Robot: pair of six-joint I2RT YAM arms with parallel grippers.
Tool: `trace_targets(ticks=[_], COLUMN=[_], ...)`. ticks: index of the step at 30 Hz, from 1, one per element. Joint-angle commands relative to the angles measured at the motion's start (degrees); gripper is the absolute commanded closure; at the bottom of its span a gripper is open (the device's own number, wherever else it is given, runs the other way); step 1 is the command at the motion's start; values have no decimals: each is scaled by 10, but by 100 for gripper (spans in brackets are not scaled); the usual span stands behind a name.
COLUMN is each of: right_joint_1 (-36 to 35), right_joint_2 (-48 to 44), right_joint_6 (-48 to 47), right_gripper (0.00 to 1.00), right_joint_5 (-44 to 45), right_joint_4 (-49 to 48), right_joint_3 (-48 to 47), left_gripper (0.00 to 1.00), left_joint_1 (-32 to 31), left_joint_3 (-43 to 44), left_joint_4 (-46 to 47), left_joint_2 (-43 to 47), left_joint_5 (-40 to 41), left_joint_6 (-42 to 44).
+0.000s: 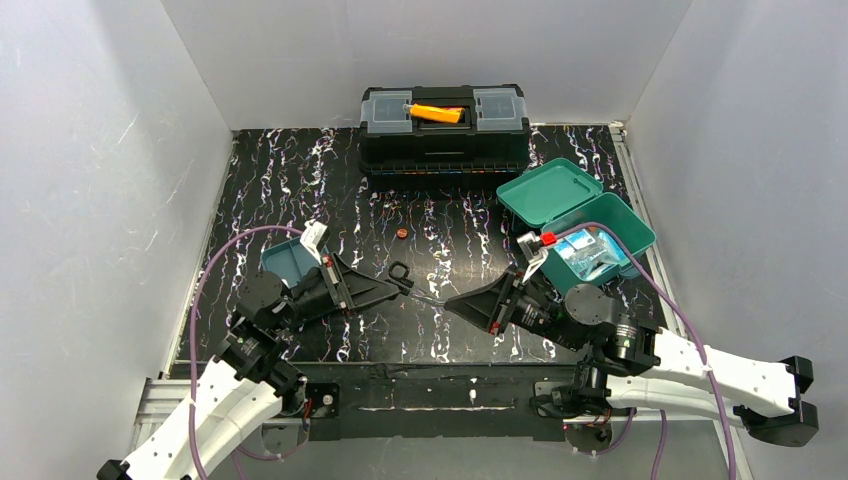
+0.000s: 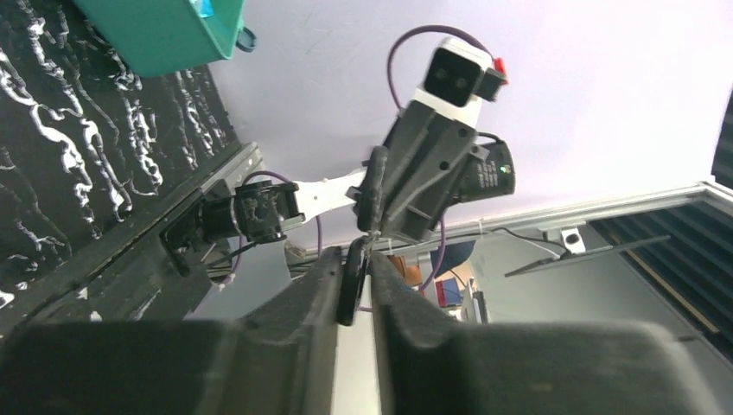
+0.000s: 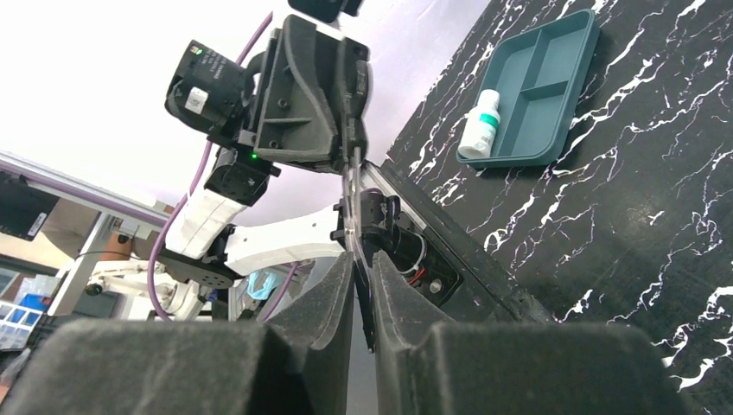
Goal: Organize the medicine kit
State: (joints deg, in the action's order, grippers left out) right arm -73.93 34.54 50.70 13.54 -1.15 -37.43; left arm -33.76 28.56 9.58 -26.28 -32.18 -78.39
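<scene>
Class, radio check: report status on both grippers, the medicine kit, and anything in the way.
Left gripper and right gripper both shut on scissors. Medicine kit open at right, tray out at left holding bottle. Nothing in the way.

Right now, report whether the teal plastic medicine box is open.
Open: the teal plastic box has its lid swung back, packets exposed.

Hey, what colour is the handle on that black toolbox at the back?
Orange handle, lying on top of the toolbox; it shows best in the top external view.

The teal medicine kit (image 1: 632,225) sits open at the right, lid (image 1: 550,190) tilted back; its darker divided tray (image 3: 553,52) lies left, holding 1 bottle (image 3: 480,124).
</scene>
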Motion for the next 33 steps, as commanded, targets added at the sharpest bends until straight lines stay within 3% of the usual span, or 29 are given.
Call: trace_targets(ticks=[1, 4, 11, 13, 19, 24, 26, 29, 33], right_joint_1=[1, 1, 0, 1, 1, 1, 1, 1, 11], right_joint_2=[-11, -22, -44, -48, -52, -27, -8, 38, 110], right_joint_6=[-4, -6, -21, -30, -76, -119, -143, -146, -183], right_gripper=[99, 99, 99, 99, 99, 99, 99, 99, 99], right_joint_5=[7, 22, 50, 68, 169, 278, 360, 474, 550], right_joint_4=[-54, -41, 7, 52, 186, 327, 388, 554, 651], right_joint_3=[4, 3, -14, -27, -91, -171, -206, -312, -409], left_gripper=[72, 44, 23, 10, 2, 2, 2, 2, 2], left_joint_1=[-2, -2, -2, -1, -2, -2, -2, -2, -2], left_joint_3=[15, 24, 55, 79, 161, 200, 213, 209, 196], left_joint_4=[-44, -73, -138, -178, -345, -437, -485, -523, -539], left_joint_2=[-5, -1, -6, -9, -14, -26, -32, -38, -30], left_joint_5=[-14, -6, 0, 9, 66, 121, 144, 211, 254], left_joint_6=[40, 60, 108, 138, 260, 351, 395, 453, 508])
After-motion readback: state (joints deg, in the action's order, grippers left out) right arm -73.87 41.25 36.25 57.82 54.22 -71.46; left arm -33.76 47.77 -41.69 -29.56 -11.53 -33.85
